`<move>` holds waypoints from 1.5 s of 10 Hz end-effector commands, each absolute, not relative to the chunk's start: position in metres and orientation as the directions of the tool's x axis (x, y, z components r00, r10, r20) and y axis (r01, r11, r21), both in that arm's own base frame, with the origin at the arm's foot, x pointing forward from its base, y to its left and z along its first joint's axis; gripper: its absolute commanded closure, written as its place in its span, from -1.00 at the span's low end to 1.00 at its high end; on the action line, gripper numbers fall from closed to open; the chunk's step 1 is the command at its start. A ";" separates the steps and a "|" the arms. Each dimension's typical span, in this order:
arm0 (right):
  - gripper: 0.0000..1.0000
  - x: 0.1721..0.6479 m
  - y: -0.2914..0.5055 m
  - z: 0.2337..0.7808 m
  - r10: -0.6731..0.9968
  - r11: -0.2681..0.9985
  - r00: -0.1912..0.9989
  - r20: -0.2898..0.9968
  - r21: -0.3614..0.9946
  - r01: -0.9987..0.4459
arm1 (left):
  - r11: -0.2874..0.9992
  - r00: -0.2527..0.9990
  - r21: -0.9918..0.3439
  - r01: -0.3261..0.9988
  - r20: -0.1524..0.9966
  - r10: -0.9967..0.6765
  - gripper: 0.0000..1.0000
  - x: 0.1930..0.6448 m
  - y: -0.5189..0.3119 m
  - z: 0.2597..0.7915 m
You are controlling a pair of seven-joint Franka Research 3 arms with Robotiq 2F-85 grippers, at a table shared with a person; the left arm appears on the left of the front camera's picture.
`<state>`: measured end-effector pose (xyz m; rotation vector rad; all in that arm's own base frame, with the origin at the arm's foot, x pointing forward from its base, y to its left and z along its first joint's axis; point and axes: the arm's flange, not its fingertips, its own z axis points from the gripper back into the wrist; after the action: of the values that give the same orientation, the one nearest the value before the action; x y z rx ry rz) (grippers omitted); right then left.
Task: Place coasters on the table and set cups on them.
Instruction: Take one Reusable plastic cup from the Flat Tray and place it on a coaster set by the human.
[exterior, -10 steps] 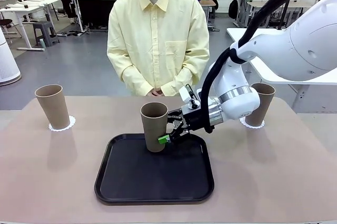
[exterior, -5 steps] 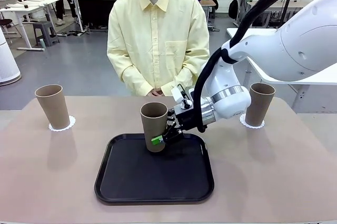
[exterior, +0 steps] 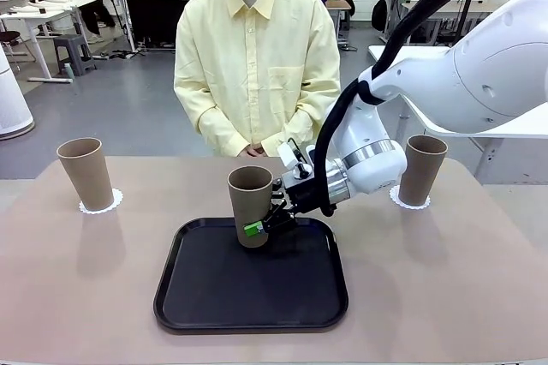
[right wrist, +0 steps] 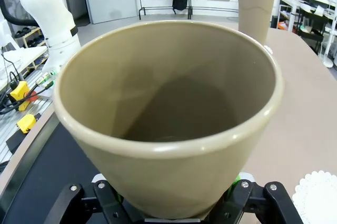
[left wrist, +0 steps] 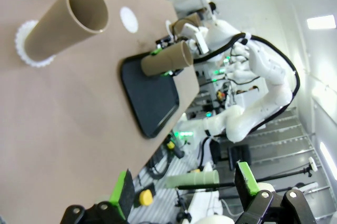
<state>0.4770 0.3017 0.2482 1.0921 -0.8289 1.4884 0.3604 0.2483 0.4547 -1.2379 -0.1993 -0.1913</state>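
Three cups show from the front: the right gripper point(exterior: 259, 227) clamps the middle cup point(exterior: 250, 206) on the black tray point(exterior: 251, 284), the others on coasters either side. Left wrist: left gripper point(left wrist: 184, 190) gapes, holding nothing, coaster point(left wrist: 128, 19) far ahead. Right wrist: cup point(right wrist: 168, 113) between its fingers.

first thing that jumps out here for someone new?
The right gripper, shut on the middle cup, which stands at the far edge of the black tray in the table's centre. Next, the two other cups already on coasters: the left cup and the right cup near the table's far corners. A person in a pale yellow shirt stands at the far side, hands clasped.
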 end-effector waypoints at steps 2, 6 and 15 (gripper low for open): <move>0.46 0.480 0.301 0.254 0.334 -0.188 0.013 0.943 0.080 -0.979 | 0.314 0.968 -0.917 0.246 0.248 -0.031 -1.00 0.360 0.249 0.457; 0.46 0.471 0.301 0.328 0.328 -0.150 0.047 0.943 0.101 -0.983 | 0.314 0.968 -0.917 0.246 0.248 -0.031 -1.00 0.360 0.249 0.457; 0.46 0.607 0.313 0.351 0.353 -0.023 0.113 0.929 0.129 -0.991 | 0.314 0.968 -0.917 0.246 0.248 -0.031 -1.00 0.360 0.249 0.457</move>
<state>0.5892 0.3055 0.3480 1.0450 -0.8517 1.3088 0.3602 0.2486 0.4546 -1.2378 -0.1996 -0.1904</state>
